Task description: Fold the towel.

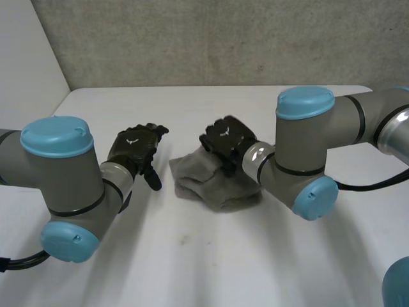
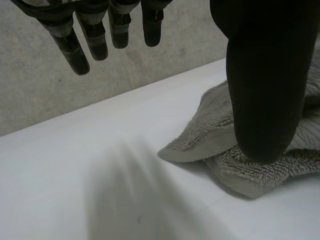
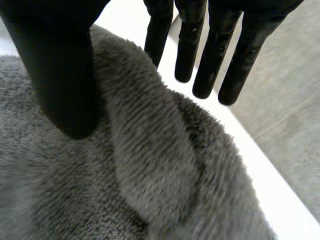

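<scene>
While the towel [image 1: 216,184] lies in a loose, uneven bundle on the surface [image 1: 192,262], with your right hand [image 1: 225,141] spread over it and your left hand [image 1: 135,150] spread beside its edge, a shallow pinch could catch one layer only and drag the fold askew.

The head view looks down on the table [image 1: 192,268] from behind. Both wrist views are very near the towel [image 1: 211,188], which all share.
</scene>
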